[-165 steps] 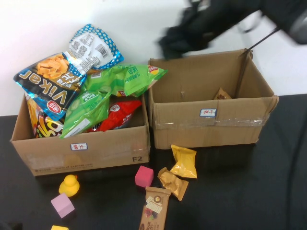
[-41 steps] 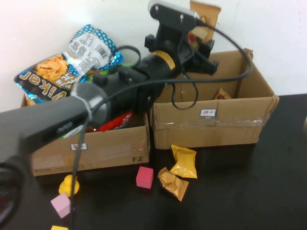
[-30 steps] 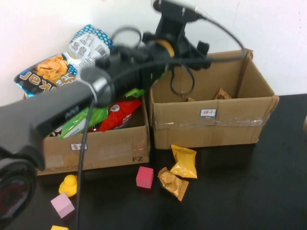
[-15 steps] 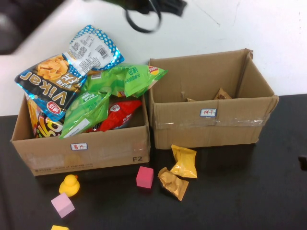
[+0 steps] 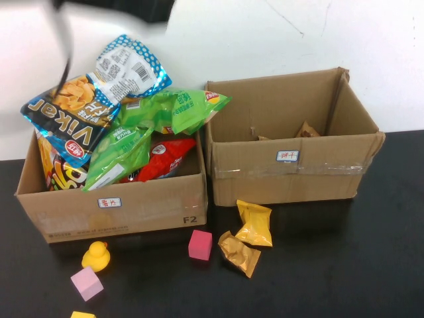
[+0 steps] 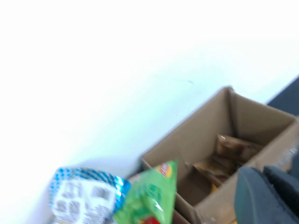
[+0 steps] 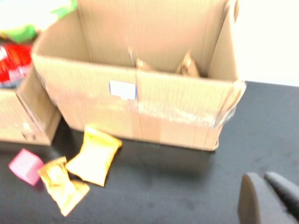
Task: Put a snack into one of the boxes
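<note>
The left arm (image 5: 112,8) has swung away from above the boxes to the far left corner. Brown snacks (image 5: 306,130) lie in the right box (image 5: 291,169). Left gripper (image 6: 268,196) and right gripper (image 7: 268,198): both pairs of fingers look closed together, holding nothing.

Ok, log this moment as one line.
left gripper: raised above boxes | right gripper: low over table | right cardboard box: brown snack packets inside | yellow snack packet, gold snack packet: on black table
</note>
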